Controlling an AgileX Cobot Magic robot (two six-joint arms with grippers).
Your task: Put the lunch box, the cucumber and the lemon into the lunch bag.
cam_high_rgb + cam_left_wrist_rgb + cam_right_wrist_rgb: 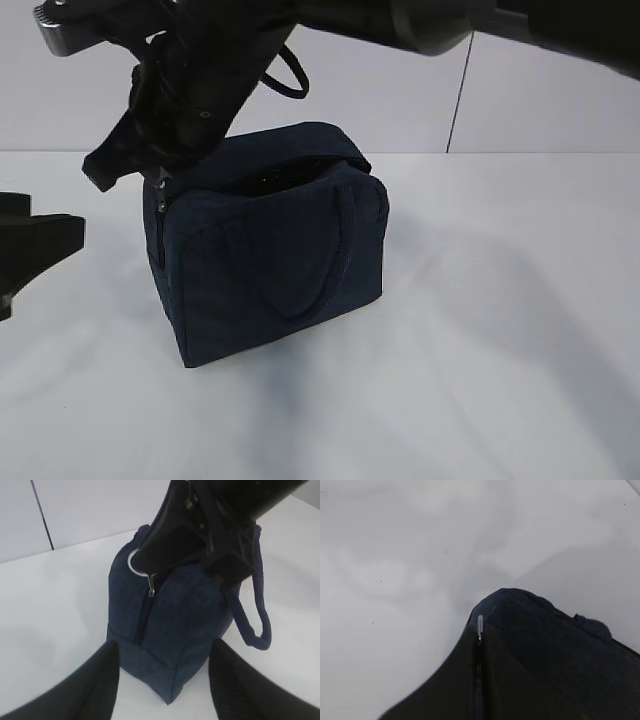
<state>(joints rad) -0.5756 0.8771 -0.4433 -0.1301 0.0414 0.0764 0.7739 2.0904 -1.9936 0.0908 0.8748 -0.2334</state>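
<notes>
One lunch bag (275,250), right tool (150,567) clamped on its ring pull (134,563), left tool (162,680) apart.

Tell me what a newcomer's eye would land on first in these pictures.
The dark navy lunch bag stands alone in the middle of the white table, one loop handle hanging down its front. The right gripper reaches across to the bag's upper left corner, shut on the metal ring pull of the zipper. The left gripper hovers open on the left, facing the bag's end.
</notes>
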